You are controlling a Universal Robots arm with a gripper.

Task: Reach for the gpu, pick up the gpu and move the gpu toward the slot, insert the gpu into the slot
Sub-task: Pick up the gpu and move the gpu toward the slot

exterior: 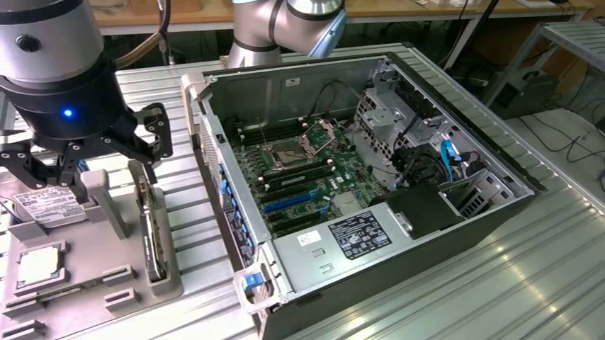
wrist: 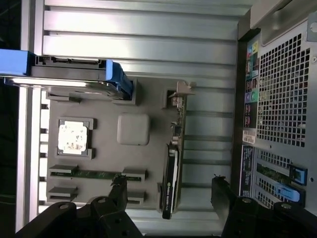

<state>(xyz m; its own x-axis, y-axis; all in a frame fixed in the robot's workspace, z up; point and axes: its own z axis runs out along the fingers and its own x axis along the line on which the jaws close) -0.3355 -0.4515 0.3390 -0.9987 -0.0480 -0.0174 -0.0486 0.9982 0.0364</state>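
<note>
The gpu (exterior: 151, 227) stands on edge in a groove of the grey holder (exterior: 95, 276), on the holder's side nearest the open computer case (exterior: 472, 234), presumably so its top edge is free to grip. The gripper (exterior: 88, 166) hangs above the holder, jaws wide and empty, one either side of the card's line. The blue slot (exterior: 288, 202) in the case is bare.

**Materials and finishes**

The counter (exterior: 492, 283) is ribbed bare metal with a dull sheen. The holder tray (wrist: 106, 161) is matt grey plastic; the gpu (wrist: 170, 188) in it shows a glossy black shroud and a bright metal bracket. The computer case (exterior: 283, 92) is unpainted sheet metal, the slot (exterior: 288, 202) smooth blue plastic on a green circuit board (exterior: 331, 157). The gripper (exterior: 90, 166) is matt black.
</note>
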